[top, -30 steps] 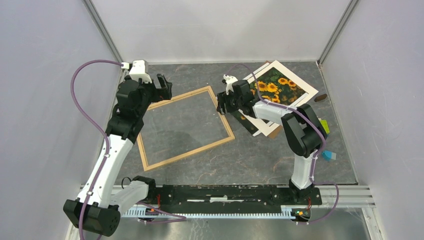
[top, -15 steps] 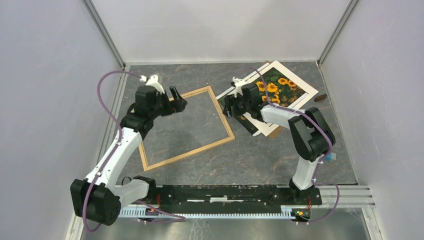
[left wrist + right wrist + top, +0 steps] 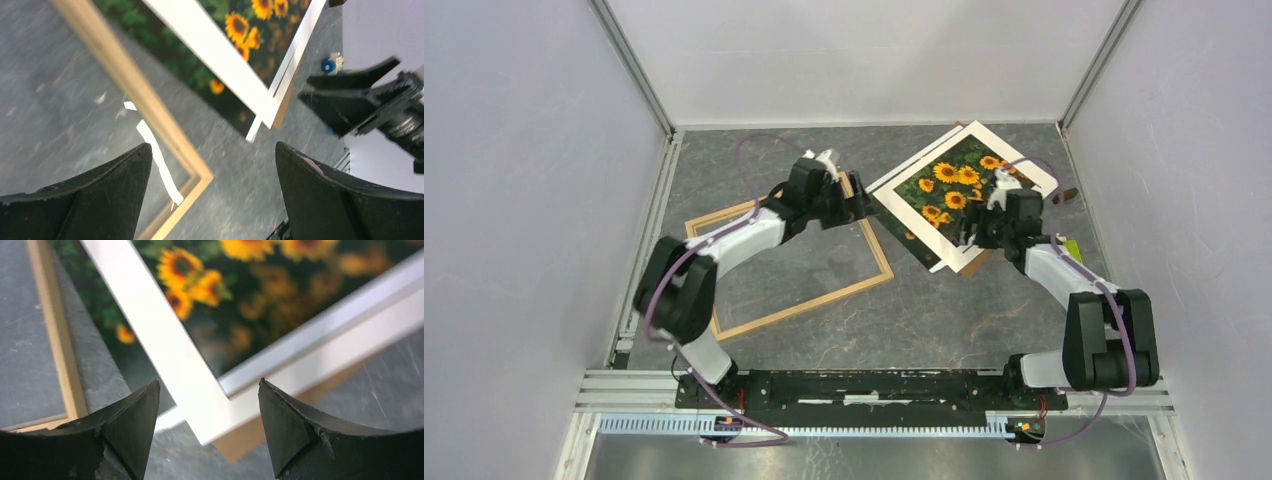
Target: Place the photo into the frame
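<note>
While the photo [image 3: 954, 185] lies unframed, your left pincer [image 3: 212, 146] and right pincer [image 3: 208, 383] gape empty, flanking it, seemingly for a pickup.

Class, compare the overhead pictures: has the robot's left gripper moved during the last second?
Yes. The left gripper swept right along the far side of the thin light-wood picture frame to its far-right corner.

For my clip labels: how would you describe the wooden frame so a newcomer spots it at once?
On the dark grey stone-patterned table, look left of centre. A thin, light-wood rectangular frame lies flat there, left of the white-bordered sunflower print; unlike it, just an outline with table showing through.
</note>
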Controlling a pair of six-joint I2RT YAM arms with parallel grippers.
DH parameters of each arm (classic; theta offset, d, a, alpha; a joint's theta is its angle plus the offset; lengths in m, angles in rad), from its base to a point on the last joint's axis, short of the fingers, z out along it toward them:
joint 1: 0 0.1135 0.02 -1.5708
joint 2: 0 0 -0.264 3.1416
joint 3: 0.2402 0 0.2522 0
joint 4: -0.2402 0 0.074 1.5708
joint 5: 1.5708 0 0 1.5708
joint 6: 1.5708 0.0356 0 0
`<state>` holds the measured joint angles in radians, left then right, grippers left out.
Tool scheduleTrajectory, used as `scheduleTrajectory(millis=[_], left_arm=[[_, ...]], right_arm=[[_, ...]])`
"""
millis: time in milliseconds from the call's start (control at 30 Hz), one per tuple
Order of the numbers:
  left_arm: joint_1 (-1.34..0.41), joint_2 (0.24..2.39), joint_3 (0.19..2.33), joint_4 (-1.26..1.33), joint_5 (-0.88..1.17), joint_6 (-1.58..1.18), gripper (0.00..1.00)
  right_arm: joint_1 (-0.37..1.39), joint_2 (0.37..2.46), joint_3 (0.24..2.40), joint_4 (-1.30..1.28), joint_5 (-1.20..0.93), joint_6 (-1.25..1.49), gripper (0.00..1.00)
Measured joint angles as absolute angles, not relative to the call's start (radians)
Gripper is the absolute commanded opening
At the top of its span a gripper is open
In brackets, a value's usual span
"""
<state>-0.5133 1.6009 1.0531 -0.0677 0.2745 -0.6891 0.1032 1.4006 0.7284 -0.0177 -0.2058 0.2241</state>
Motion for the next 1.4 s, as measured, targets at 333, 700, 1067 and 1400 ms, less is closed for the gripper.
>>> scheduleTrajectory(millis=[333,700,1067,1400], left_arm=[[-0.627,2.015,1.537,-0.035,0.291,-0.687,0.98],[-0.641,2.283,1.801,-0.08,0.192,-0.667,0.98],[-0.636,2.28,1.742,-0.126,0.062,-0.59,0.99],[-0.585,2.22,1.596,-0.029,0.101,-0.691,0.99]], right_arm=[[-0.209,1.301,0.557,-0.007,-0.394,0.345,0.76],[-0.245,1.321,0.479,0.171,-0.493,0.493,0.71],[0.096,1.476,0.758,0.004,-0.308,0.248,0.72],[0.145,1.604,0.855,-0.062,-0.223,0.189,0.55]])
